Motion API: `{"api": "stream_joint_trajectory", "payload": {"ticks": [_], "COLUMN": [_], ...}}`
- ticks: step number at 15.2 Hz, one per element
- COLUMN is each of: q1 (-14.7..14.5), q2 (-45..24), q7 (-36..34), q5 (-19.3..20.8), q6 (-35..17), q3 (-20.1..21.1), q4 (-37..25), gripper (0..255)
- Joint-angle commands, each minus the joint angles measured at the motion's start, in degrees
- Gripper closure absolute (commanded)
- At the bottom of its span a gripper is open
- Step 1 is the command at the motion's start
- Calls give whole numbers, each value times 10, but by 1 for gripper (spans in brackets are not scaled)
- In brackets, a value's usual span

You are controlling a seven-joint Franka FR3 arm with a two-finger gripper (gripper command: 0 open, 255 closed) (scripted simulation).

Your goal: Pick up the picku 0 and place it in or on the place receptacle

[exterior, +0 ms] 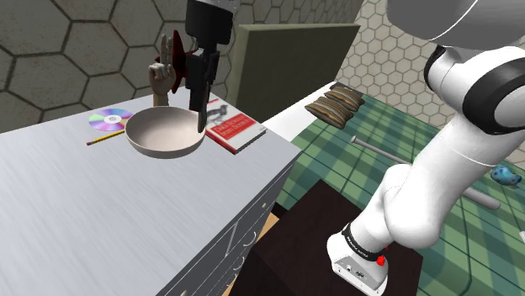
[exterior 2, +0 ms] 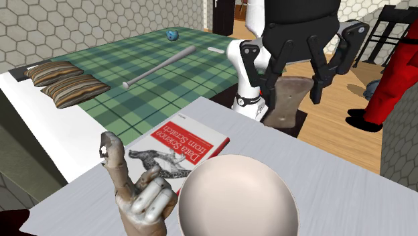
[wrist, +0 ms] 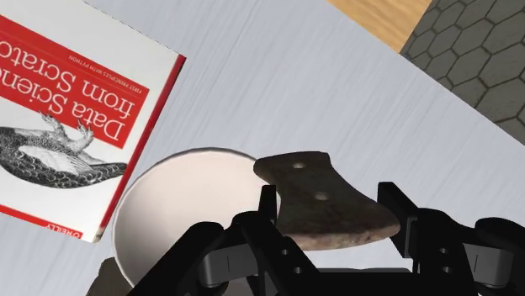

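The brown slab (wrist: 324, 198), pierced by two holes, is gripped between the closed jaws and held above the white bowl (exterior: 164, 133) on the grey bench (exterior: 101, 210). The placing step is judged to be in hand; lowering and release into the bowl are called for next. "Data Science from Scratch" is read on the red-and-white book (wrist: 67, 118) beside the bowl.

Red-and-white book (exterior 2: 175, 151) with white lettering, pale cream bowl (exterior 2: 238, 198), dark brown slab (wrist: 324, 202). Green plaid surface (exterior 2: 134, 57), grey hexagon-patterned wall (exterior: 59, 50), brown-striped pillows (exterior 2: 75, 89).
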State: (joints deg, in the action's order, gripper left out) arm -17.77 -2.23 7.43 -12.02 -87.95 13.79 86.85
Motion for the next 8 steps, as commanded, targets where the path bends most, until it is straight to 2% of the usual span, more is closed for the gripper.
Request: {"api": "stream_joint_trajectory", "payload": {"ticks": [1,4,6,7,8], "q1": [2,-1,-8,-14,-27], "q2": [-50,-137,-210,-257,-328], "q7": [2,0,-3,-6,-11], "q5": [12,31,45,53,65], "q6": [17,57,97,127,178], "q3": [-2,-5,-7,-8,-9], "q4": [-66,-190,-301,-377,-499], "gripper": [255,255,255,255,255]}}
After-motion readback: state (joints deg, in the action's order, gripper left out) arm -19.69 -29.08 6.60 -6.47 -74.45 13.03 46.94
